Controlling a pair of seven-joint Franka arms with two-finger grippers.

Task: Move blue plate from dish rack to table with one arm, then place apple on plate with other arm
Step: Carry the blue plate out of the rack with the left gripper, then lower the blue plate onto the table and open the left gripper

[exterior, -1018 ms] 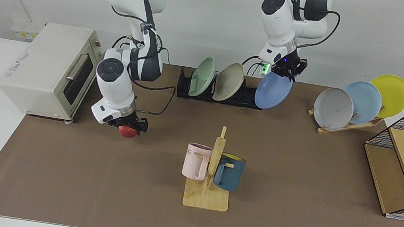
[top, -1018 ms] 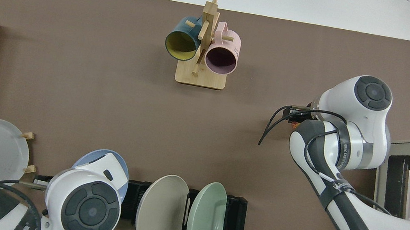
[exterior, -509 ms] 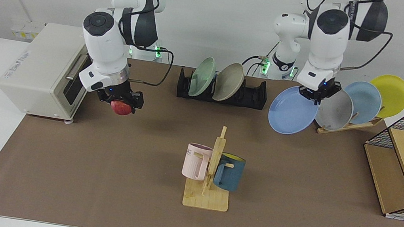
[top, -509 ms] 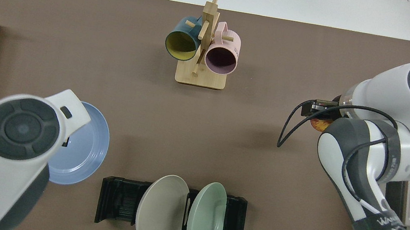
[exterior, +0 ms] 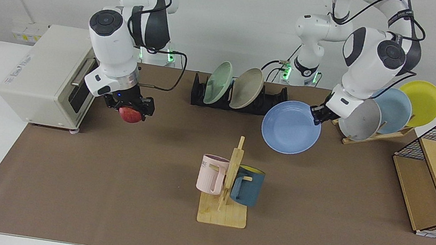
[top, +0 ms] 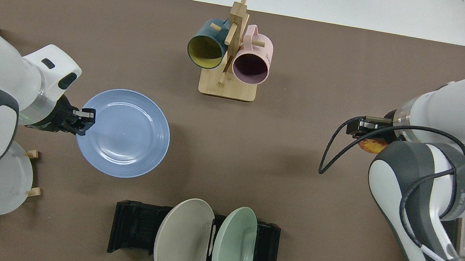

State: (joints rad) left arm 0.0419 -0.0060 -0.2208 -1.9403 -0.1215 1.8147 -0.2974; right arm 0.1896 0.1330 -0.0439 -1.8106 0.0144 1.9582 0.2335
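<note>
Plate transfer is the step in hand: the left gripper (exterior: 317,114) pinches the rim of the blue plate (exterior: 290,127), held clear of the dish rack (exterior: 273,102) above the table's (exterior: 104,192) brown mat, toward its far edge. Next it needs lowering flat and releasing. The right gripper (exterior: 129,106) waits near the toaster oven (exterior: 50,76), clamped on the apple (exterior: 130,115).

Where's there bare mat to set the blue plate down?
Bare mat lies between the mug tree and the dish rack, under the blue plate in the left claw. Also along the near edge. Crowded by the wooden plate stand.
</note>
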